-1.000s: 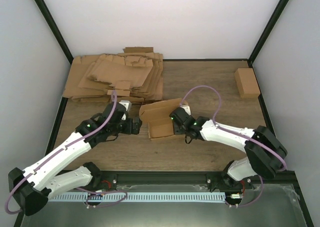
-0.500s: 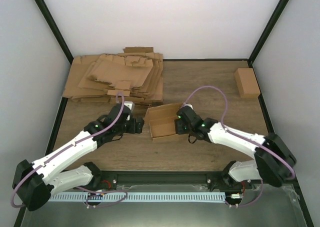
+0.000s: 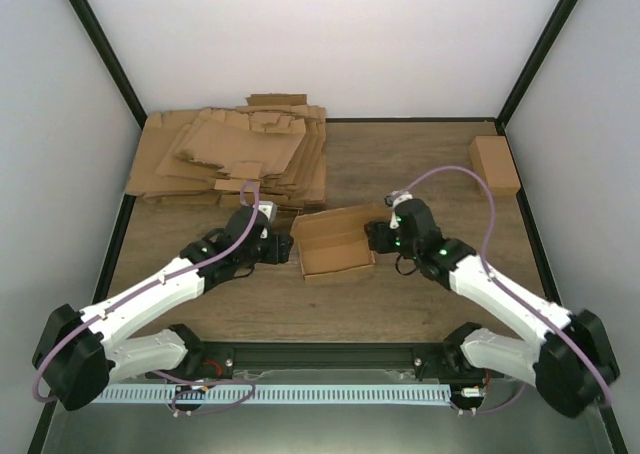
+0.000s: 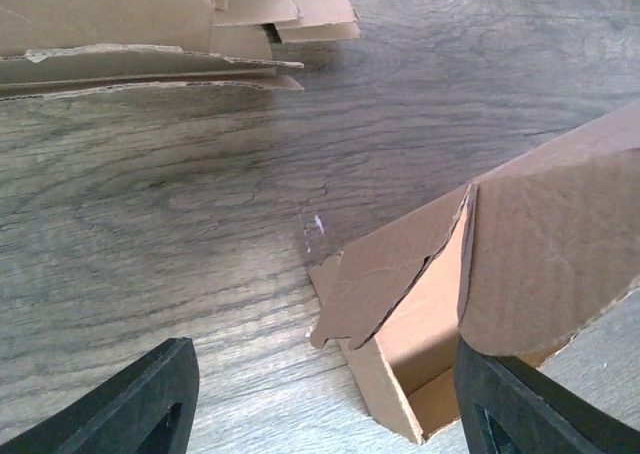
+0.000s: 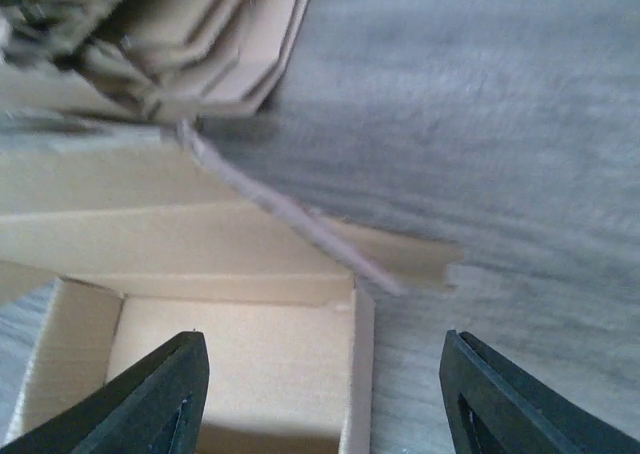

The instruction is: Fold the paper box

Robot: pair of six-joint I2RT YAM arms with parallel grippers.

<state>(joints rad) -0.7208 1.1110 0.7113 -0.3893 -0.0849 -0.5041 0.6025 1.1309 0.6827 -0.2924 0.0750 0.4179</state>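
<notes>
The paper box (image 3: 333,244) lies mid-table as a half-formed open tray with its lid flap leaning up along the far side. My left gripper (image 3: 284,251) is open at the box's left end. In the left wrist view, the box's end corner and a loose side tab (image 4: 375,294) lie between the open fingers (image 4: 150,399) of the left gripper (image 4: 330,414). My right gripper (image 3: 379,240) is open at the box's right end. In the right wrist view, the right gripper (image 5: 325,404) is over the box's right wall (image 5: 360,364) and holds nothing.
A thick heap of flat cardboard sheets (image 3: 235,154) lies at the back left, close behind the left gripper. A small closed carton (image 3: 494,164) stands at the back right by the frame post. Bare wood lies between the box and the near rail (image 3: 330,356).
The right gripper has drawn back to the right, off the box's right end. The left gripper has moved right, up to the box's left end. The box has shifted slightly right.
</notes>
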